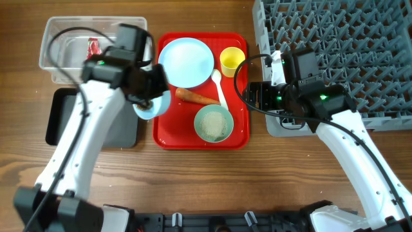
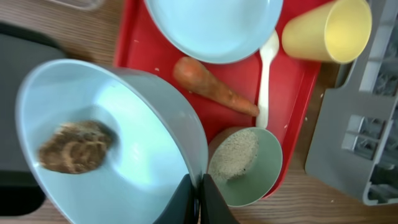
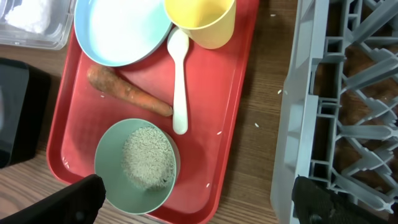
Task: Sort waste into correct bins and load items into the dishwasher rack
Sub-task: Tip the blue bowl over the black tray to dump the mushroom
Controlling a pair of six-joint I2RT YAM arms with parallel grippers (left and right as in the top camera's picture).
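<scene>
My left gripper [image 2: 199, 202] is shut on the rim of the light blue bowl [image 2: 118, 143], held tilted by the red tray's left edge; a small brown lump [image 2: 76, 146] lies inside. In the overhead view the bowl [image 1: 145, 109] shows under the left arm. On the red tray [image 1: 238, 138] sit the light blue plate [image 1: 186, 62], yellow cup [image 1: 232, 60], white spoon [image 1: 220, 87], carrot [image 1: 196, 97] and pale green bowl [image 1: 214, 124] holding rice [image 3: 147, 157]. My right gripper [image 3: 199, 199] is open and empty, between the tray and the grey rack [image 1: 335, 45].
The clear tub [image 1: 55, 51] at the back left holds a red wrapper [image 1: 94, 47] and a white tissue [image 3: 31, 15]. The black tray [image 1: 58, 119] lies in front of it, under the left arm. A few rice grains lie loose on the wood by the rack.
</scene>
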